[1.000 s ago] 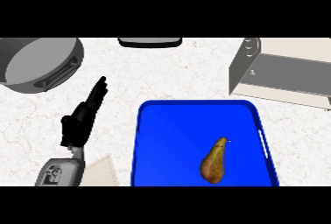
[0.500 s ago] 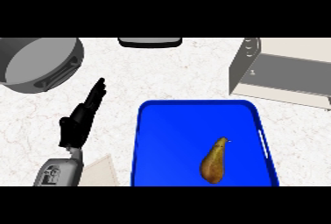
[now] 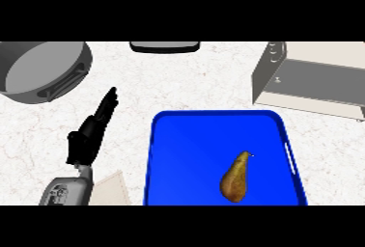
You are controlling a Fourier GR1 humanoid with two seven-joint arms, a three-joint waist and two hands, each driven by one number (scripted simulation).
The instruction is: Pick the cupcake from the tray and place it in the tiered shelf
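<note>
A blue tray (image 3: 185, 144) lies on the white counter at the lower middle. On its right part rests a brown, elongated, pear-like item (image 3: 235, 177); no cupcake shape shows. A cream tiered shelf (image 3: 314, 79) stands at the upper right. My left hand (image 3: 91, 132) is left of the tray, open, fingers straight and pointing up the counter, holding nothing. My right hand does not show.
A grey round pot (image 3: 43, 70) sits at the upper left. A dark flat object (image 3: 164, 47) lies at the top edge. A beige corner (image 3: 114, 188) shows beside my left forearm at the bottom.
</note>
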